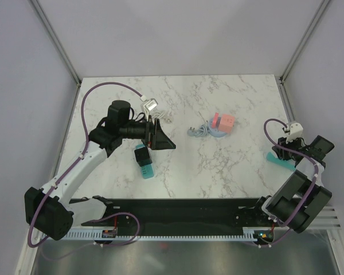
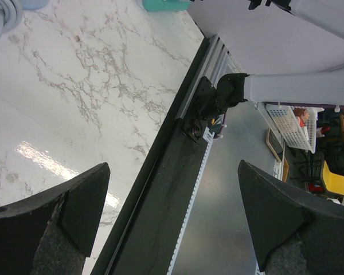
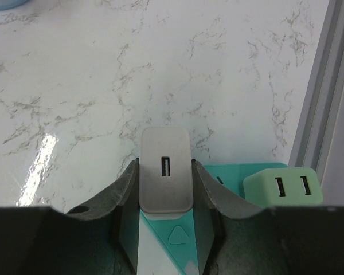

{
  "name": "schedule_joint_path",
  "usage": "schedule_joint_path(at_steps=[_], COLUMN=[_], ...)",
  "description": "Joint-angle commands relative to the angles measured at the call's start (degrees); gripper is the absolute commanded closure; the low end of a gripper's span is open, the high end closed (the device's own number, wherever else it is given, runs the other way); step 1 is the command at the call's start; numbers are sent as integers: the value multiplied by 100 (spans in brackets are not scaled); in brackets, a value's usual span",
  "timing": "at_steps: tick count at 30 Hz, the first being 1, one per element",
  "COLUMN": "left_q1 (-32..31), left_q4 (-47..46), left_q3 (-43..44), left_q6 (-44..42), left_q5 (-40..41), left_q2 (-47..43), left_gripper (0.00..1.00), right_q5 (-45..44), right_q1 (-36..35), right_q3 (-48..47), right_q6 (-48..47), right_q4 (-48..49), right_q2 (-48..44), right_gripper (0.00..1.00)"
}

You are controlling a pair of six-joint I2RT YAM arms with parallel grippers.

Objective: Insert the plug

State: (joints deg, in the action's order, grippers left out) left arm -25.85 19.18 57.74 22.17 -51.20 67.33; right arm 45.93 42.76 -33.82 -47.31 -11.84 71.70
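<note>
My right gripper (image 3: 165, 164) is shut on a grey-white USB charger plug (image 3: 165, 189) that stands on a teal power strip (image 3: 232, 175), its fingers on either side of it. A pale green charger (image 3: 282, 190) sits on the same strip just to the right. In the top view this strip (image 1: 277, 160) lies at the table's right edge under my right gripper (image 1: 285, 150). My left gripper (image 1: 162, 141) is open and empty above the left half of the table, and its fingers (image 2: 74, 200) stand wide apart in the left wrist view.
A second teal strip with a black block (image 1: 143, 161) lies below my left gripper. A pink cube on a light blue base (image 1: 223, 122) with a coiled grey cable (image 1: 197, 132) lies mid-table. The table's metal frame rail (image 3: 327, 97) runs close on the right.
</note>
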Motion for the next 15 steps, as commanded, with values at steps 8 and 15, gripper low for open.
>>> schedule_joint_path(at_steps=[8, 15], left_q1=[-26, -17], left_q4=[-107, -99], left_q3=[63, 54], left_q6=[-240, -240], left_q5=[-4, 31], left_q2=[-62, -80], left_gripper=[0, 0], right_q5=[-752, -507], right_q1=[-31, -5], right_q3=[342, -71], right_q6=[-165, -288], right_q4=[-521, -908], right_q2=[564, 573], right_gripper=[71, 48])
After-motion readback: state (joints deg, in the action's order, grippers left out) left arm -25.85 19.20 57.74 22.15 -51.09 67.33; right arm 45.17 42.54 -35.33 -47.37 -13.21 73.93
